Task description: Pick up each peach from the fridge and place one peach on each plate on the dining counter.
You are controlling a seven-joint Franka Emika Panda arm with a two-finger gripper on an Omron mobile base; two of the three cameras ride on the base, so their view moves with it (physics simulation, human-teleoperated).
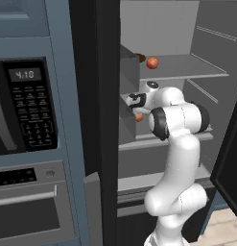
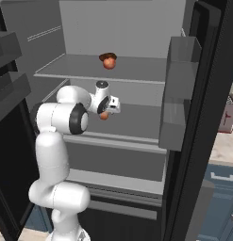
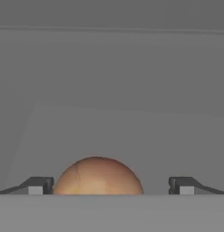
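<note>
The fridge [image 1: 177, 29] [image 2: 118, 23] stands open with my arm reaching into it. One peach [image 1: 152, 62] [image 2: 108, 63] rests on the upper shelf. A second peach [image 1: 138, 116] [image 2: 104, 116] [image 3: 97, 176] lies on the middle shelf, just under my hand. My gripper [image 1: 137, 111] [image 2: 105, 112] [image 3: 111, 186] is open around it. In the hand view the left fingertip [image 3: 40, 185] sits close beside the fruit and the right fingertip [image 3: 182, 185] stands well off it. The plates and the dining counter are out of view.
A brown food item [image 1: 140, 57] [image 2: 107, 56] lies behind the upper peach. Boxy door bins [image 2: 181, 94] [image 1: 129, 72] flank the shelves on both sides. A black microwave [image 1: 24, 105] and an oven [image 1: 24, 211] fill the wall left of the fridge.
</note>
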